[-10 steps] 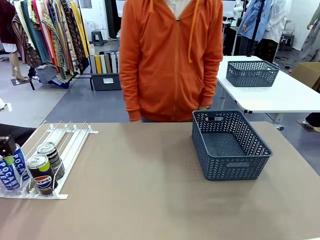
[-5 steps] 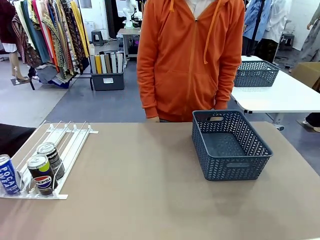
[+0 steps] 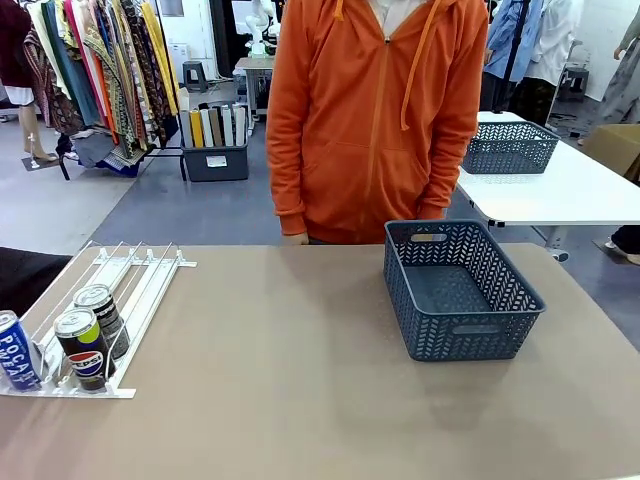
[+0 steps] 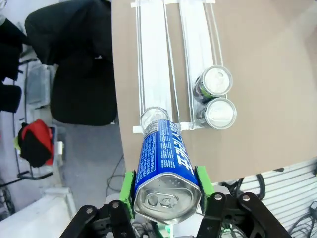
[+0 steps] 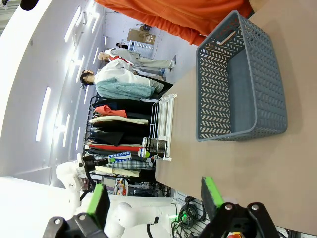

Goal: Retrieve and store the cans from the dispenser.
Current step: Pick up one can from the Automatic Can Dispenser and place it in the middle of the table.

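Observation:
My left gripper (image 4: 166, 188) is shut on a blue POCARI SWEAT can (image 4: 162, 158), its green pads (image 4: 130, 191) pressing both sides near the silver top. It hangs high above the white dispenser (image 4: 153, 59). Two black Pepsi cans (image 4: 218, 82) (image 4: 220, 113) stand at the stop end of one lane. In the front view the dispenser (image 3: 140, 275) lies at the table's left, with the Pepsi cans (image 3: 82, 350) (image 3: 102, 318) and another blue can (image 3: 15, 350) at its near end. My right gripper (image 5: 154, 196) is open and holds nothing.
A dark blue-grey lattice basket (image 3: 500, 330) (image 5: 218, 84) stands right of the table's middle with nothing in it. A person in an orange hoodie (image 3: 370, 120) stands at the far edge. Bare brown tabletop (image 3: 280, 380) lies between dispenser and basket. A black chair (image 4: 79, 64) sits beside the table.
My left gripper lifted one blue can off the dispenser's near end and rose out of the front view; one blue can remains there. The person stepped to the right.

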`<state>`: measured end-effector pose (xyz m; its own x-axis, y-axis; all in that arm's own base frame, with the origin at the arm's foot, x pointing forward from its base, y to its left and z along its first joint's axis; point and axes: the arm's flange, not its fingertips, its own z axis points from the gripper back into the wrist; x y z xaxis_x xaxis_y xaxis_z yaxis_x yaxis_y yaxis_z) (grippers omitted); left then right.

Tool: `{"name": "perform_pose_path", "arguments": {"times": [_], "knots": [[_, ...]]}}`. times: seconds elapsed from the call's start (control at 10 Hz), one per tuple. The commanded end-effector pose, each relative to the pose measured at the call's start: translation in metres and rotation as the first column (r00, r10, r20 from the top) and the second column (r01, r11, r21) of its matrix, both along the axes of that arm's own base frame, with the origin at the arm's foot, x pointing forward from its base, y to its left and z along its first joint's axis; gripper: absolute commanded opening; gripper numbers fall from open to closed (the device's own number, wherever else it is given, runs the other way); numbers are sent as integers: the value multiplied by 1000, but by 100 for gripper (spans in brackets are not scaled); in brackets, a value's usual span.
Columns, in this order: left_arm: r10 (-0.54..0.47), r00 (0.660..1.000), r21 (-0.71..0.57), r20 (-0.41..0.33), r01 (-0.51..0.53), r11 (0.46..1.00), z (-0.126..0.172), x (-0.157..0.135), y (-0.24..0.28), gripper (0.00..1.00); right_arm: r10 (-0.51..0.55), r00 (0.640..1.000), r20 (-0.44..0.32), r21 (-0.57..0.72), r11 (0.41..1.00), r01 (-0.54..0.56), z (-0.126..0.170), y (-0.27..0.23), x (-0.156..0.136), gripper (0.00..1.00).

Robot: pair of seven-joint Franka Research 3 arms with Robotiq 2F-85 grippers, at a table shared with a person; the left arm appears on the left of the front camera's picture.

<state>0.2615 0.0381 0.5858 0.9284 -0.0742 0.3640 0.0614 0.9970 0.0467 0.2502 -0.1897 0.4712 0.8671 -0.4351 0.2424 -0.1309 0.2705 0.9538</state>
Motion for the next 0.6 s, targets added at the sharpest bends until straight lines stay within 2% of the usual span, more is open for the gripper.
{"name": "perform_pose_path", "arguments": {"times": [0.0,0.1,0.2,0.3,0.5], "knots": [[14,1000,13,14,-14,1000,5,1,1,0,-10,1000,19,19,1000,9,4,1,2,100],[0,1000,0,0,0,1000,0,0,0,0,-10,1000,19,19,1000,9,4,1,2,100],[-32,999,-68,-3,32,997,0,10,-9,0,-10,1000,19,19,1000,9,4,1,2,100],[-44,999,-91,32,47,995,6,24,-37,0,-10,1000,19,19,1000,9,4,1,2,100],[-212,974,-83,78,219,972,14,65,-139,0,-10,1000,19,19,1000,9,4,1,2,100]]}}
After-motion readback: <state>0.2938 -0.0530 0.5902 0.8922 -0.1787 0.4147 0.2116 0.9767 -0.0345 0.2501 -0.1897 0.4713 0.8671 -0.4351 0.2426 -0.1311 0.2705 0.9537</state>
